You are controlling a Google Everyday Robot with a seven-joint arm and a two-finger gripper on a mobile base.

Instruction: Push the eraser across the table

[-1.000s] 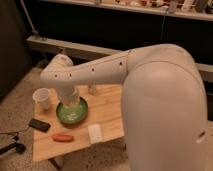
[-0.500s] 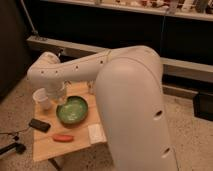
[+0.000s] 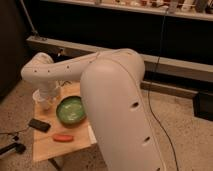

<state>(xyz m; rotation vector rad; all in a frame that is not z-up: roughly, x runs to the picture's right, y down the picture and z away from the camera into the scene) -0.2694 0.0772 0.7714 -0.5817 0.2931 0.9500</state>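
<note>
on the table (image 3: pixel 46 151), the bowl (image 3: pixel 71 110) sits toward the far edge. the cup (image 3: pixel 39 97) stands at the far left corner, the gripper (image 3: pixel 49 99) just beside it. a flat block (image 3: pixel 39 125) overhangs the left edge; a stick-like piece (image 3: pixel 63 137) lies before the bowl.

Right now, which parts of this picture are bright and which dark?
Camera view: table and green bowl are evenly lit; the background is dark; the white arm hides the table's right side; the tool is by the cup, back left.
</note>
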